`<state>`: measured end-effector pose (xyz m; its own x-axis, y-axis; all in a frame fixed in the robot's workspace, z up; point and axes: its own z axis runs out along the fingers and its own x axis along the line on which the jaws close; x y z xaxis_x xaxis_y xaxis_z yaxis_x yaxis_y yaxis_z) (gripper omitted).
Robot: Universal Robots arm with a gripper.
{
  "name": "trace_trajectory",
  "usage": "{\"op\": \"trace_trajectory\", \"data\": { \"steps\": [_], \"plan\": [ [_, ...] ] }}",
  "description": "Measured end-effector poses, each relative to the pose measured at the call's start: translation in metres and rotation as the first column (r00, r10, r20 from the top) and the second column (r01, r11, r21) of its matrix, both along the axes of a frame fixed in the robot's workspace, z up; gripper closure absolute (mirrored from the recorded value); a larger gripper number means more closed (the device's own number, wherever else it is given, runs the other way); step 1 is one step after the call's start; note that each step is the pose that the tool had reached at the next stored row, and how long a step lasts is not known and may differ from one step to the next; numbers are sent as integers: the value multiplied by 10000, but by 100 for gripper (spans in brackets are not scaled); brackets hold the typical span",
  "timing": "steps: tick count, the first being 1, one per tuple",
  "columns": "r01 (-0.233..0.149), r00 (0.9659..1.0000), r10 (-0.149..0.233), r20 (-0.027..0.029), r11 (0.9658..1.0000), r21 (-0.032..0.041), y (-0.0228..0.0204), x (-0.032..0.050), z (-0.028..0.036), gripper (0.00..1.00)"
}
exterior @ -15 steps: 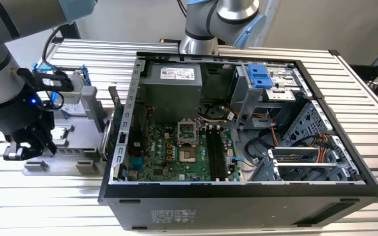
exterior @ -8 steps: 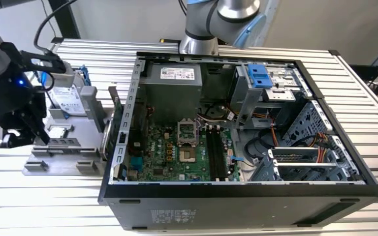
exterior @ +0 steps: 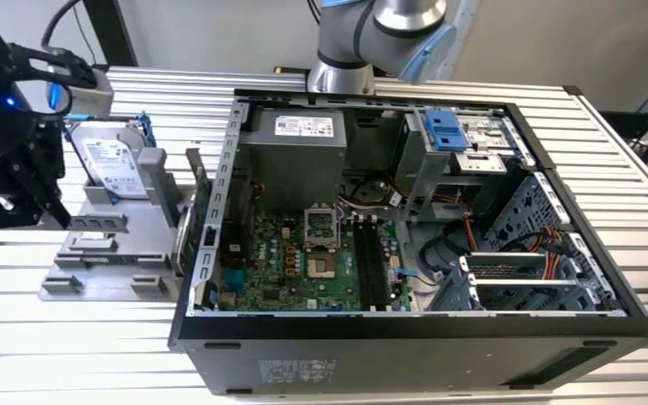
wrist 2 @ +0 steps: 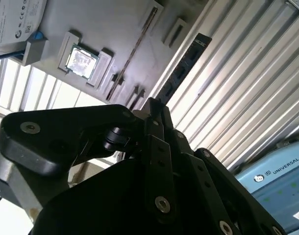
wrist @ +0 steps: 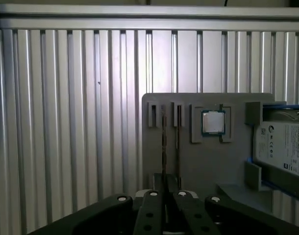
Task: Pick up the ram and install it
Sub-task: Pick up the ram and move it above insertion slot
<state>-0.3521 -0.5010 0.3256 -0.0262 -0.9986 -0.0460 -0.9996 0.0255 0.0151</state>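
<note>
The ram [wrist 2: 183, 66] is a long, dark, thin stick that juts out from my gripper [wrist 2: 155, 105], which is shut on the middle of it. In the first wrist view the ram [wrist: 164, 147] is seen edge-on, in line with my gripper [wrist: 166, 182]. It hangs over the narrow slots of the grey holder [wrist: 208, 166]. In the exterior view my gripper [exterior: 31, 198] is raised at the far left, over the holder [exterior: 99, 253]. The black motherboard slots [exterior: 371, 261] lie inside the open computer case [exterior: 414, 325], well to the exterior view's right of my gripper.
The grey holder also carries a silver hard drive in a blue frame [exterior: 110, 164] and a small square processor chip [wrist: 213, 122]. The case walls [exterior: 206, 253] rise between the holder and the motherboard. A ribbed metal table [wrist: 66, 122] surrounds everything.
</note>
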Motion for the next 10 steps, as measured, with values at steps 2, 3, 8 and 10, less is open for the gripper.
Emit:
{"op": "trace_trajectory", "data": {
  "steps": [2, 3, 8, 10],
  "plan": [
    [0, 10000, 0, -1, 10000, 0, 0, 0, 90, 100],
    [0, 10000, 0, 0, 10000, 0, 0, 0, 135, 100],
    [1, 10000, -1, 0, 10000, 0, 0, -1, 363, 100],
    [1, 10000, -1, -1, 10000, -1, 0, 0, 455, 100]
  ]
}}
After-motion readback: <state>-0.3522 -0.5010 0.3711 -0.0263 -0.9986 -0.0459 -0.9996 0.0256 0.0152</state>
